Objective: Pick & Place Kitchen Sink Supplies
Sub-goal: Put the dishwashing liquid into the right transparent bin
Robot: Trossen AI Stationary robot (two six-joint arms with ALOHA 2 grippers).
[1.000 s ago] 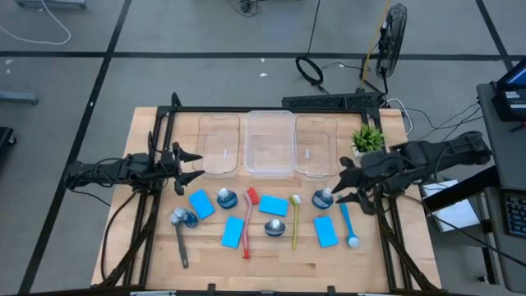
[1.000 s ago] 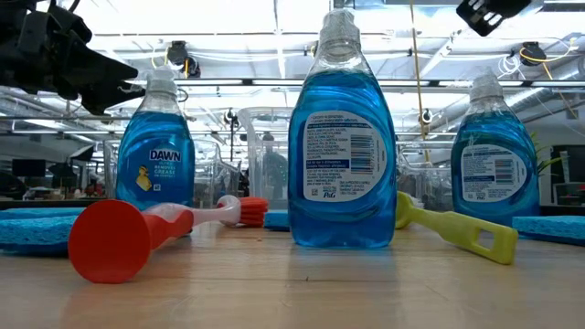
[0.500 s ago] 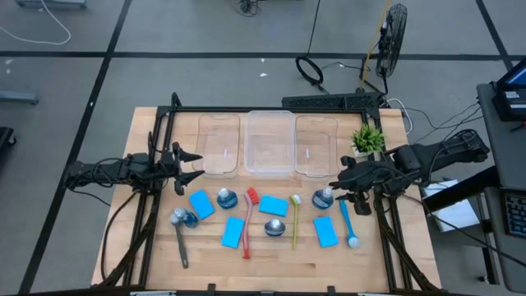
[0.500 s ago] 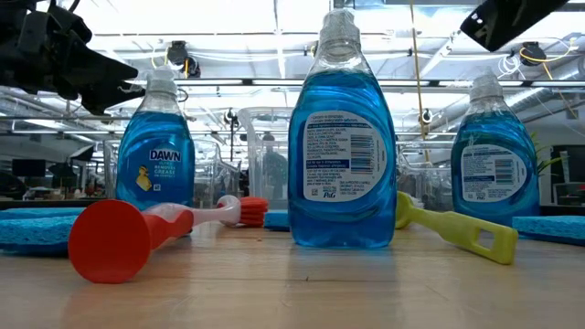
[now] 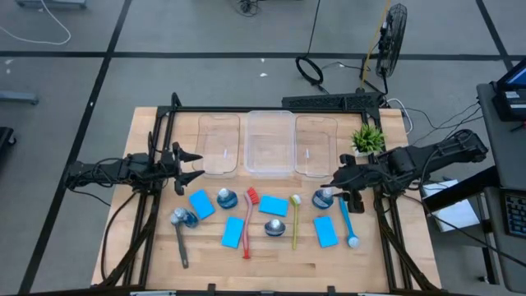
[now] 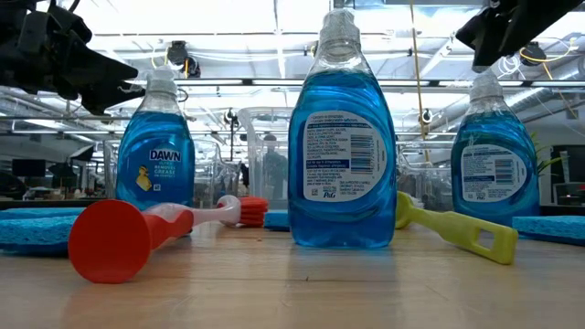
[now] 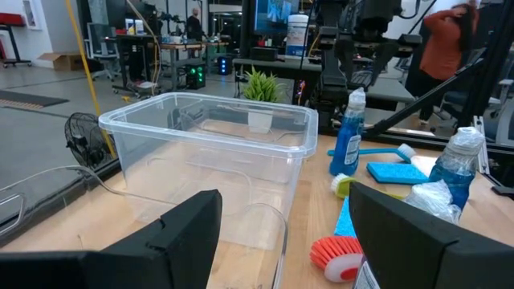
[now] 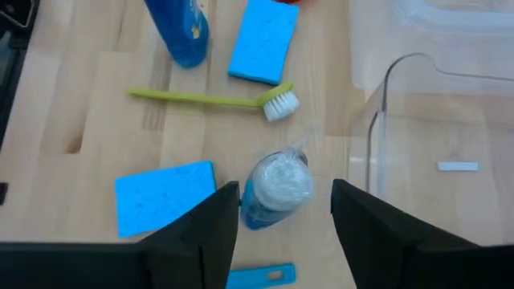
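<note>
Where the tabletop [image 5: 123,247] comes nearest the front edge, the grey brush [image 5: 180,238] lies flat, its head beside a small blue bottle [image 5: 189,219]. Along the same band lie flat bright-blue sponges [image 5: 233,232], the red brush [image 5: 248,222] with its bristles pointing toward the bins, the yellow-green brush [image 5: 295,220], a second bottle [image 5: 274,228] and the blue brush [image 5: 348,224]. Each bottle is clear plastic filled with blue liquid, with a silvery top.

Farther back stands the rightmost bottle [image 8: 271,191]. The right gripper [image 5: 339,182] hovers above it, its fingers [image 8: 193,233] spread to either side of the cap without touching. Beyond it, three clear bins [image 5: 269,145] sit in a row beside a small green plant [image 5: 367,137]. The left gripper [image 5: 191,164] waits by the leftmost bin, fingers [image 7: 173,233] spread and holding nothing.
</note>
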